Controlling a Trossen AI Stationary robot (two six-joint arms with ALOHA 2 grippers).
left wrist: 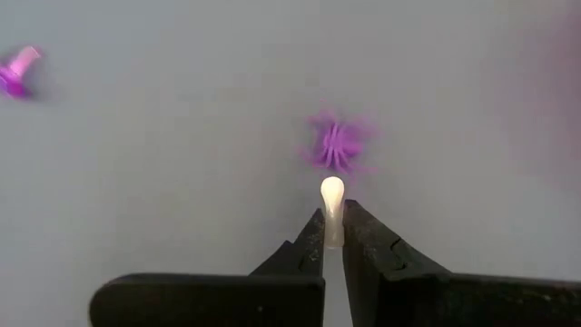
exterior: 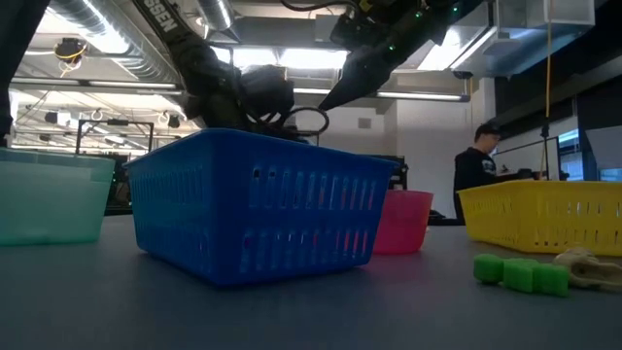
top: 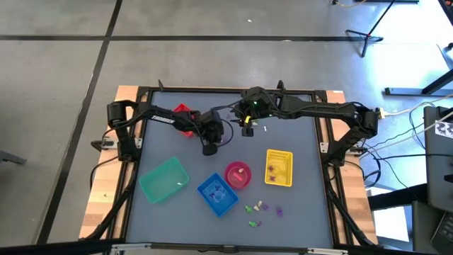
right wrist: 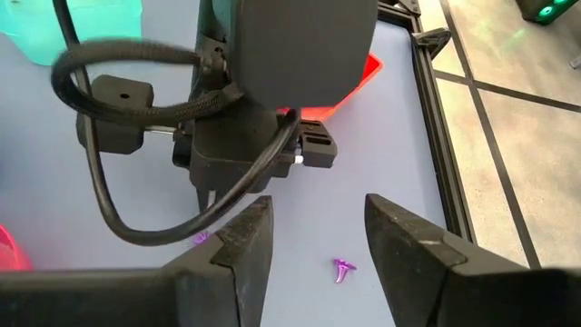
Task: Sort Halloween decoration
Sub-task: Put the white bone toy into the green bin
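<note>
My left gripper [top: 210,147] hovers over the table's middle, shut on a small cream trinket [left wrist: 332,202]. A purple spider trinket [left wrist: 338,145] lies on the table just beyond its fingertips, and another purple trinket [left wrist: 18,71] lies farther off. My right gripper [right wrist: 313,241] is open and empty, close beside the left one [top: 248,129], with a purple trinket [right wrist: 343,269] on the table below it. Several green, purple and cream trinkets [top: 262,210] lie near the table's front; a green one [exterior: 520,272] shows in the low view. My left gripper pinches the cream trinket between its two fingers, at their free ends. The trinket's rounded end [left wrist: 332,188] sticks out past the fingertips [left wrist: 313,238]. It is lifted clear of the table.
A teal basket [top: 163,179], a blue basket [top: 216,193], a pink bowl [top: 238,174] and a yellow basket [top: 279,168] stand in a row toward the front. A red basket [top: 185,117] sits at the back under the left arm. A person [exterior: 478,170] stands in the room behind.
</note>
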